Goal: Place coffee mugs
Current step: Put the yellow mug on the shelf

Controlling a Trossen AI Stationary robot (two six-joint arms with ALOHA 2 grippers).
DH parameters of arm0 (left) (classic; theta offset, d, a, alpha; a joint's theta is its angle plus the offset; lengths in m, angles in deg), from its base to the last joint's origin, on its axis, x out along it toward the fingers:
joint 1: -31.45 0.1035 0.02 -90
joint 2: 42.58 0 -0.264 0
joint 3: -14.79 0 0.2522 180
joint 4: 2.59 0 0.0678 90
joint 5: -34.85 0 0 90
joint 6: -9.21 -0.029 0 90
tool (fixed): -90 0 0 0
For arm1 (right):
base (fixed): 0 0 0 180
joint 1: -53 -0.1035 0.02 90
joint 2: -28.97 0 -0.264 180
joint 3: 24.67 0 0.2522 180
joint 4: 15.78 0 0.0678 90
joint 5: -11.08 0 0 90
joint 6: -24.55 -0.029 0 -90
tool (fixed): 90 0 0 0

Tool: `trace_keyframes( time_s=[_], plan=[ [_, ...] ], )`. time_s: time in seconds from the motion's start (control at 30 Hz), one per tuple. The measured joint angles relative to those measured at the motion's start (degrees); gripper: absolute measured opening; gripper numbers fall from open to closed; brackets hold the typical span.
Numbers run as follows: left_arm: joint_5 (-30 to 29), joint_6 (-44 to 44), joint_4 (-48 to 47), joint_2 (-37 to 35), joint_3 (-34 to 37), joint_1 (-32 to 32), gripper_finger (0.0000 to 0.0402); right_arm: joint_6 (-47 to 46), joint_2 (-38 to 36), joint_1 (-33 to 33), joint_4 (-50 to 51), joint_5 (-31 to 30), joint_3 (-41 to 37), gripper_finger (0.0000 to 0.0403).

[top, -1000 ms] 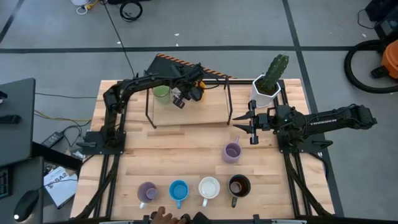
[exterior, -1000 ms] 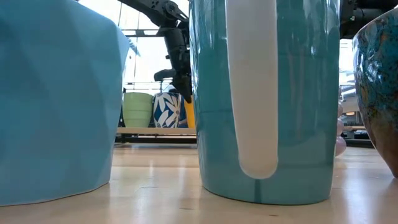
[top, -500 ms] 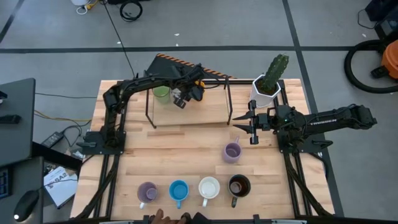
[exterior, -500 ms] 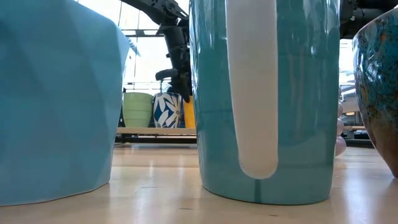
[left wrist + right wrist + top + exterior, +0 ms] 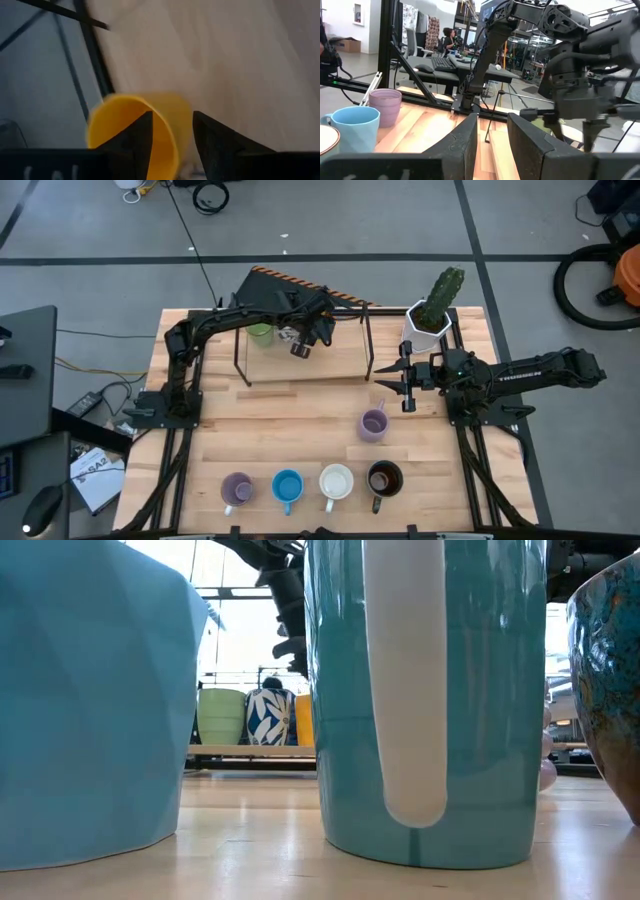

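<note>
From above, the left gripper (image 5: 305, 340) hangs over the wire rack (image 5: 300, 350) at the table's (image 5: 200, 430) far side, hiding what lies beneath it; the left wrist view shows the orange mug (image 5: 137, 132) there, its rim between the parted fingers (image 5: 135, 140), mouth tilted toward the camera; the green mug (image 5: 260, 331) stands upright on the rack beside it; the right gripper (image 5: 404, 384) waits open by the cactus pot (image 5: 428, 322), near a purple mug (image 5: 373, 423).

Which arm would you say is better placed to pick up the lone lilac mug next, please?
Probably the right: its gripper waits just beside the lilac mug, while the left gripper is across the table at the rack.
</note>
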Motion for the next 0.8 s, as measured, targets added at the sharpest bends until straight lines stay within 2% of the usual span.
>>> trace_keyframes(
  time_s=[0.17, 0.37, 0.5, 0.67, 0.8],
  plan=[
    [0.0, 5.4, 5.1, 0.0, 0.0, -0.2, 0.0146, 0.0, 0.0, 0.0, 0.0, 0.0, 0.0, 0.0114],
    [0.0, 12.2, 16.8, 0.3, -0.1, -0.2, 0.0146, 0.0, 0.0, 0.0, 0.0, 0.0, 0.0, 0.0114],
    [0.0, 12.9, 16.8, 1.9, 0.0, -0.2, 0.0143, 0.0, 0.0, 0.0, 0.0, 0.0, 0.0, 0.0114],
    [-5.4, 10.0, 16.2, 3.6, 0.1, -0.9, 0.0142, 0.0, 0.1, 0.0, -0.4, 0.0, 0.0, 0.0114],
    [-5.8, 9.9, 15.8, 4.1, 0.0, -0.4, 0.0142, 0.0, 0.6, 0.0, -1.1, 0.0, 0.0, 0.0114]
  ],
)
